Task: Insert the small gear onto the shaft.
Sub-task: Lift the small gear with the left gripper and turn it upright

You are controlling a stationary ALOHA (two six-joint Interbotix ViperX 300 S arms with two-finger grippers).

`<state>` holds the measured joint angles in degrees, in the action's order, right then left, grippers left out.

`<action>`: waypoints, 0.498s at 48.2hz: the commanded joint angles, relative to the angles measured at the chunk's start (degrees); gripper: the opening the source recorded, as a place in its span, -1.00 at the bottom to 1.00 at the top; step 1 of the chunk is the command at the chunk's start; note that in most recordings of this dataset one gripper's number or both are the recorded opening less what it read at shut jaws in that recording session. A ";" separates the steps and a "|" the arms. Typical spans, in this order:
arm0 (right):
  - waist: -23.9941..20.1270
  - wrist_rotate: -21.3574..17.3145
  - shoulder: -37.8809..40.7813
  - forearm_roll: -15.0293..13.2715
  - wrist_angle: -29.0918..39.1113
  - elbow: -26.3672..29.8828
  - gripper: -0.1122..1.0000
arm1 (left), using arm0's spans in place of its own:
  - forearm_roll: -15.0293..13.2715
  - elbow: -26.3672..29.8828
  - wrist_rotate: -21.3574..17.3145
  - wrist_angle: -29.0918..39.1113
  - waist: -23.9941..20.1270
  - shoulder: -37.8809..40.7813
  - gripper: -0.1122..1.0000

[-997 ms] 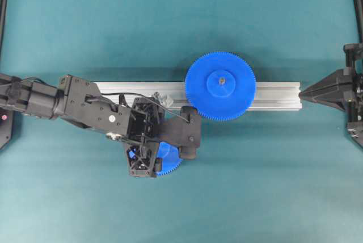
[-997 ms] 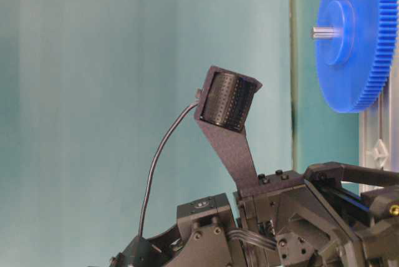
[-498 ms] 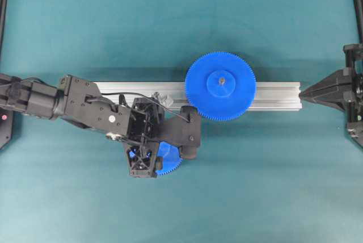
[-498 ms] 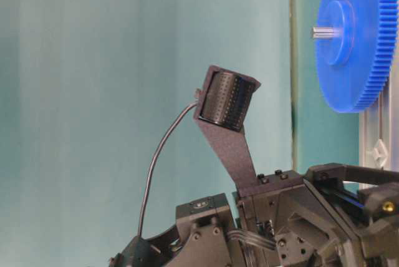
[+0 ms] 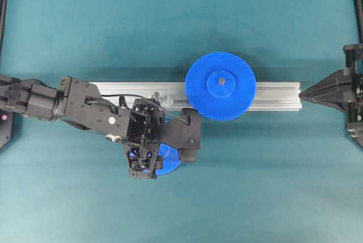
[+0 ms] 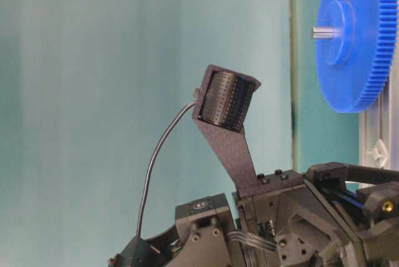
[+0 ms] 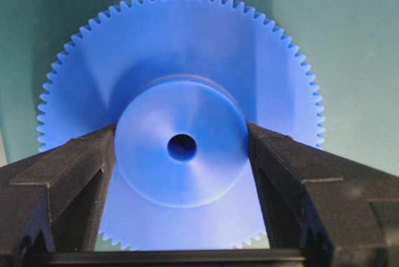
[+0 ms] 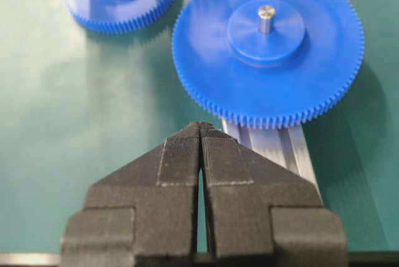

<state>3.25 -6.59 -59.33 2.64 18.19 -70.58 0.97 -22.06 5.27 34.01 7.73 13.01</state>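
Note:
The small gear (image 7: 181,61) is blue, with its raised hub and centre hole facing the left wrist camera. My left gripper (image 7: 181,148) is shut on it, with a finger (image 7: 68,167) pressed against each side of the hub. From overhead the gripper (image 5: 146,155) covers most of the gear (image 5: 169,162), which sits in front of the rail. The shaft (image 5: 161,97) stands on the rail with its silvery mounting pieces, just beyond the left arm and apart from the gear. My right gripper (image 8: 201,126) is shut and empty at the rail's right end (image 5: 303,92).
The larger blue gear (image 5: 220,86) sits on its own pin on the aluminium rail (image 5: 272,95); it also shows in the right wrist view (image 8: 268,48) and the table-level view (image 6: 355,36). The green mat (image 5: 255,186) surrounds everything.
The left arm has shifted only a few pixels, still gripping the small gear. The right arm has not moved.

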 commanded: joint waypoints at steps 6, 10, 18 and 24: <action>0.09 -0.70 0.26 0.09 0.44 0.70 -0.78 | 0.09 0.79 -0.18 -0.26 -0.09 -2.64 0.45; 0.09 -0.70 0.26 0.18 1.05 0.70 -0.78 | 0.09 0.88 -0.26 -0.26 0.00 -3.16 0.45; 0.09 -0.70 0.00 0.18 1.14 0.79 -0.78 | 0.09 1.58 -0.26 0.26 0.00 -4.66 0.45; 0.09 -0.70 -0.44 0.09 1.14 0.79 -0.78 | 0.09 2.81 -0.35 1.32 0.00 -6.42 0.44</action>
<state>3.25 -6.59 -59.85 2.72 19.60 -70.49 0.97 -21.53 5.01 34.98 7.47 10.02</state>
